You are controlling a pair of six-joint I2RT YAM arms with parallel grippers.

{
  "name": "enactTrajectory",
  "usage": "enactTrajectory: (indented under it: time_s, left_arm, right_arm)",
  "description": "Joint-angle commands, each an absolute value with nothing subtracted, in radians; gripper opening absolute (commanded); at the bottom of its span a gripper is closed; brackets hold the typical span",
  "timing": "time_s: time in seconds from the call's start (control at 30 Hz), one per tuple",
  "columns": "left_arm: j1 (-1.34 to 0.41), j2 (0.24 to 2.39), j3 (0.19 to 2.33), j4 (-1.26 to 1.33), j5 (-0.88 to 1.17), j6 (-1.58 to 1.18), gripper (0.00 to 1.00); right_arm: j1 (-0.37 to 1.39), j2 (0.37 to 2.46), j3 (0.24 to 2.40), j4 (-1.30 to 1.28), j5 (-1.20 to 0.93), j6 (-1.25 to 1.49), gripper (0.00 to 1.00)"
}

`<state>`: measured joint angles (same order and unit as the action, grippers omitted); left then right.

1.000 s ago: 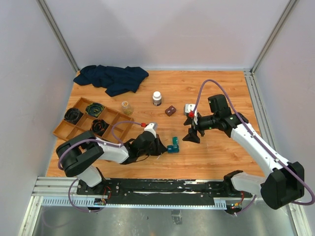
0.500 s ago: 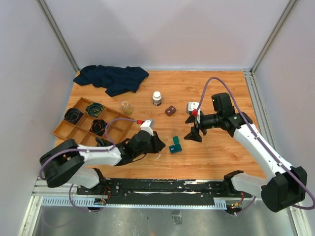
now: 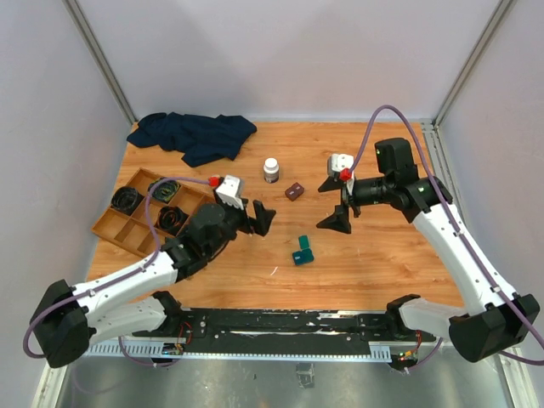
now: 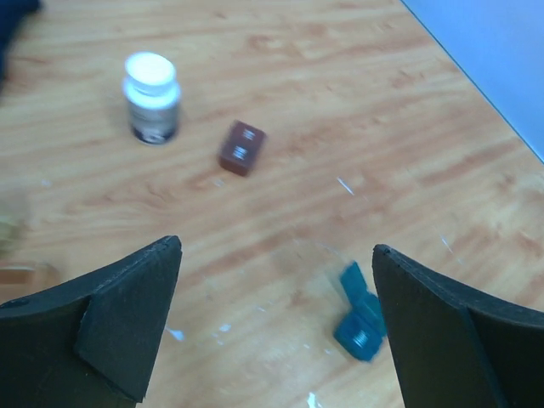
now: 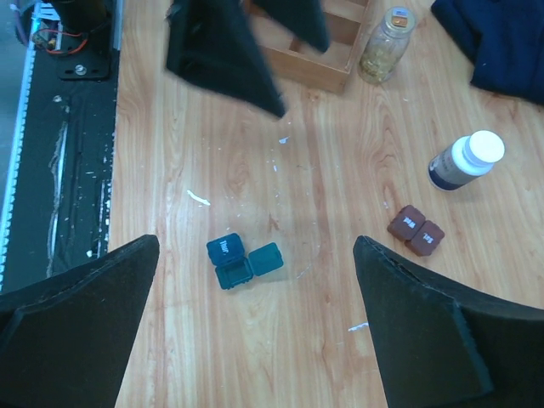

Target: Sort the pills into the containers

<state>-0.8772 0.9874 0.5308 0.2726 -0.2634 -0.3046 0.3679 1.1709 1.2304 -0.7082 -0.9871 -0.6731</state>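
**Two open claws above a little teal case**

The wooden surface [image 3: 374, 272] is smooth, with long brown grain lines. A soft dark blue cloth [image 3: 194, 134] lies crumpled at the far left. Nearer sits a wooden tray [image 3: 127, 228] split into square boxes, some with round dark things inside.

The left claw [image 3: 260, 218] and the right claw [image 3: 333, 204] are both spread wide, their black pointed fingers up off the wood.

A round bottle [image 3: 271, 170] with a white cap stands upright. A small glass jar [image 5: 380, 47] of yellowish bits stands beside the tray. A brown case [image 3: 294, 191] lies shut. The tiny teal plastic case [image 3: 302, 252] lies flipped open on the wood, between the two claws.
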Motion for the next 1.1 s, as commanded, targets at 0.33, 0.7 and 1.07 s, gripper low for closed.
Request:
enactTrajectory:
  time_s: [0.33,0.7,1.07]
  left_arm:
    - [-0.448,1.138,0.782,0.071,0.018,-0.31,0.99]
    - [-0.392,1.513,1.184,-0.325,-0.267,-0.178,0.87]
    - [-0.313,1.684,1.3,-0.402,-0.244,-0.13,0.83]
  right_arm:
    - [0.091,1.124,0.992,-0.472,-1.28,-0.502,1.0]
    - [0.088,1.154,0.968,-0.505,-1.209,-0.556,0.99]
    - [0.105,1.155,0.974,-0.527,-1.165,-0.577,0.99]
